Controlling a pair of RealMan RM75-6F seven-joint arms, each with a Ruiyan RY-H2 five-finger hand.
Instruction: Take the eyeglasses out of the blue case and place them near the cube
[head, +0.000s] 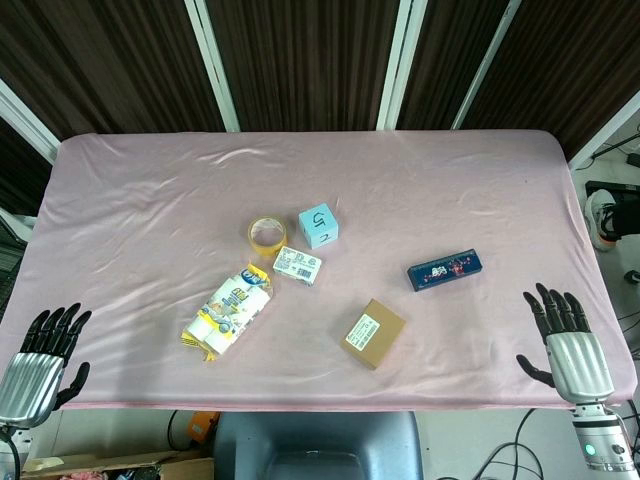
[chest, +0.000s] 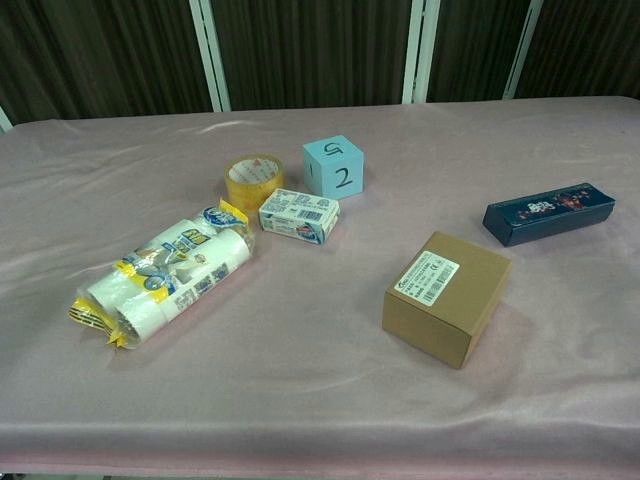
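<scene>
At the near edge of the table, the right hand (head: 566, 338) and the left hand (head: 42, 358) were seen with fingers spread and nothing held. The blue case (head: 446, 270) (closed, a rigid narrow box) was found ahead and inward of the right hand, the nearer one, its long axis running roughly left to right. Farther back on the soft pink cloth (head: 150, 200), the light blue cube (head: 318, 226) was placed well apart from the case.

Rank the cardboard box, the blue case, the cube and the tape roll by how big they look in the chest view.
1. Cardboard box, though it sits nearest the camera.
2. Blue case.
3. Cube, close to the case, so that order is unsure.
4. Tape roll.
</scene>
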